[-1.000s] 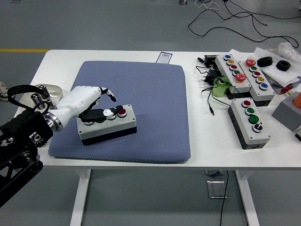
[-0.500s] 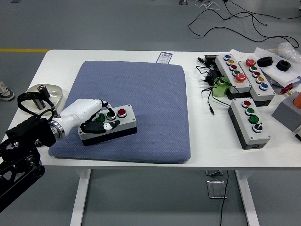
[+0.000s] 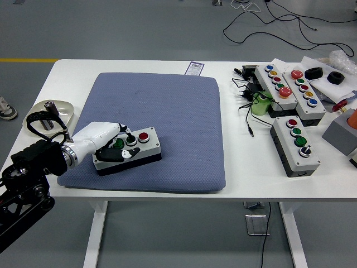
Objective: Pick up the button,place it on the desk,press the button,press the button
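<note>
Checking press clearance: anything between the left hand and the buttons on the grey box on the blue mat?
Nothing visible. The left hand already rests on the grey three-button control box on the blue padded mat; its red button is uncovered.

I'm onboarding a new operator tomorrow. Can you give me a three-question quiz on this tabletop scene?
1. True or false: the button box under the left hand sits on the blue mat.
2. Which button on that box is clear of the hand? A) red B) green C) black
3. Fill in: the other button boxes lie on the table's ____ side in the picture.

Key: 1 true; 2 A, the red button; 3 right.
</note>
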Robot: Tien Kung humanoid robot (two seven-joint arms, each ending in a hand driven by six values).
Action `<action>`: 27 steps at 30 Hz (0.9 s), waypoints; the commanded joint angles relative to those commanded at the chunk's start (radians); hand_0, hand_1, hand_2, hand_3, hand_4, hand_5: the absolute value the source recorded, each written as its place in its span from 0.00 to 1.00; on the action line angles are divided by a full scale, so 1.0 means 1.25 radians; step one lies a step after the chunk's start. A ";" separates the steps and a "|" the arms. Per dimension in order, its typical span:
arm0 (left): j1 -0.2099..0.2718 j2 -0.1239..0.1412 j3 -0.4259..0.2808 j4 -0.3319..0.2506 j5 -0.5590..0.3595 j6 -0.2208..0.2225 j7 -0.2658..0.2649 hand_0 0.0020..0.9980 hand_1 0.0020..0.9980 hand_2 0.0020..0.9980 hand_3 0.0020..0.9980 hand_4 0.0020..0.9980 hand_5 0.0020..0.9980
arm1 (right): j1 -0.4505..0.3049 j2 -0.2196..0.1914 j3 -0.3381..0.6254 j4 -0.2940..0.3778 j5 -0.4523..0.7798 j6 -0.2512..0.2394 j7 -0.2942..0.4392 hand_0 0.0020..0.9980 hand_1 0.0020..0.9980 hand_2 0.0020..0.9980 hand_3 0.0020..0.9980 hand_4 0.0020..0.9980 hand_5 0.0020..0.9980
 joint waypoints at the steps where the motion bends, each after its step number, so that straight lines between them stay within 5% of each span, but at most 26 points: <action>1: 0.001 0.000 0.000 -0.003 0.000 0.008 -0.001 0.00 0.00 0.00 0.62 0.70 0.76 | -0.001 0.000 0.000 0.000 0.000 0.000 0.000 0.67 0.66 0.68 0.62 0.31 0.17; 13: -0.013 -0.010 -0.004 -0.044 -0.011 0.140 -0.023 0.00 0.00 0.00 0.63 0.70 0.79 | 0.000 -0.001 -0.007 0.000 0.006 0.000 0.001 0.67 0.66 0.68 0.62 0.31 0.17; 27: -0.055 -0.039 0.043 0.017 -0.032 0.115 -0.010 0.00 0.00 0.00 0.63 0.70 0.82 | 0.007 -0.001 -0.018 0.000 0.016 0.000 0.000 0.67 0.66 0.68 0.62 0.31 0.17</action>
